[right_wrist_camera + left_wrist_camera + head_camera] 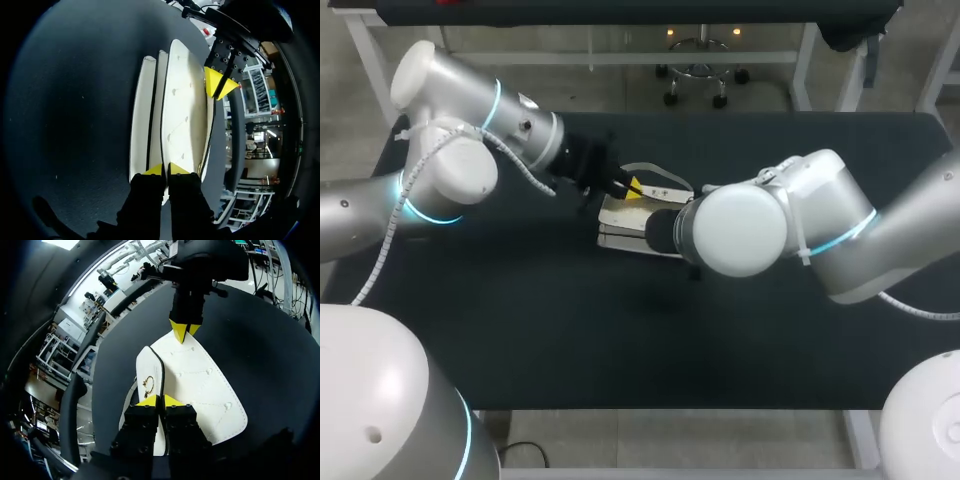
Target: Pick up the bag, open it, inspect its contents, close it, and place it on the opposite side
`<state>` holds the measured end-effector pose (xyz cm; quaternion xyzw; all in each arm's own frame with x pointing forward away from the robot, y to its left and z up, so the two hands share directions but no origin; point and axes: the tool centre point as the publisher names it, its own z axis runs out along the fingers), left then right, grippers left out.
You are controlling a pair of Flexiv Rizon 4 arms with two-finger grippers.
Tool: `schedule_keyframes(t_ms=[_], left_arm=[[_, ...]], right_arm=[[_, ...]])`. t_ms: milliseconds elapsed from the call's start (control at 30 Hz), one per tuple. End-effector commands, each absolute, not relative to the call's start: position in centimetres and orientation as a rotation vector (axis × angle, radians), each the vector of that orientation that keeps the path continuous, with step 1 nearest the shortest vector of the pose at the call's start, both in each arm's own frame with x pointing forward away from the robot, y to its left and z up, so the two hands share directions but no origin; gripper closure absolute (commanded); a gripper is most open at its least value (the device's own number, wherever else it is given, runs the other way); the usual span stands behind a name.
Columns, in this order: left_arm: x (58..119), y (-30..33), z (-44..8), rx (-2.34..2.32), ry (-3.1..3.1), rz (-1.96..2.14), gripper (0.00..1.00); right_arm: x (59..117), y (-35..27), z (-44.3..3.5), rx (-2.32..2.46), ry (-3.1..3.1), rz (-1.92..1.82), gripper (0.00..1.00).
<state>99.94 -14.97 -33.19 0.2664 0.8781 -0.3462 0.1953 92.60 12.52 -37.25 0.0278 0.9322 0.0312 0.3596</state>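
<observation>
From above, the white bag (620, 218) lies near the middle of the black table (620, 330), caught between the two arms. The left gripper (625, 187) is down on its far edge, one yellow tip showing, and a pale strap (660, 176) loops just beyond it. The right arm (740, 225) reaches in from the other side, and its bulky joint hides its gripper at the bag's near end. Looking along the left wrist, the left gripper (161, 401) has its yellow tips drawn almost together, with the dark-trimmed flap edge of the bag (200, 380) pinched between them. A gold ring clasp (148, 384) sits just ahead of the fingers. At the bag's far tip, straight ahead, the right gripper (184, 332) nips the edge with its fingers together. Looking along the right wrist, the right gripper (166, 169) clamps the near edge of the bag (182, 115), which stretches away ahead of it. The left gripper (220, 86) is closed on the bag's far corner.
</observation>
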Motion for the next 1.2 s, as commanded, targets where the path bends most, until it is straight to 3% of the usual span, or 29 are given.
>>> schedule_keyframes(t_ms=[33,500,533,567,633,667,700,767,1200], left_arm=[[101.9,-14.4,-31.8,0.735,2.57,-0.987,1.0],[102.7,-14.8,-31.5,0.676,2.657,-0.981,1.0],[102.6,-14.8,-31.7,0.678,2.65,-0.958,0.95],[102.4,-14.8,-32.0,0.681,2.649,-0.954,0.73],[102.3,-14.8,-32.4,0.676,2.645,-0.936,0.51],[102.3,-14.7,-32.6,0.671,2.643,-0.939,0.23],[102.2,-14.6,-32.8,0.664,2.641,-0.94,0.13],[101.8,-14.4,-33.0,0.655,2.616,-0.942,0.03],[102.6,-15.3,-35.0,0.617,2.545,-0.929,0.0]], right_arm=[[92.4,12.2,-37.7,0.07,2.404,0.083,1.0],[92.4,12.2,-37.7,0.07,2.404,0.083,1.0],[92.4,12.2,-37.7,0.07,2.404,0.083,1.0],[92.4,12.2,-37.7,0.07,2.404,0.083,1.0],[92.4,12.2,-37.7,0.07,2.404,0.083,1.0],[92.4,12.2,-37.7,0.07,2.404,0.083,1.0],[92.4,12.2,-37.7,0.07,2.404,0.083,1.0],[92.4,12.2,-37.7,0.07,2.404,0.083,1.0],[92.4,12.2,-37.7,0.07,2.404,0.083,1.0]])
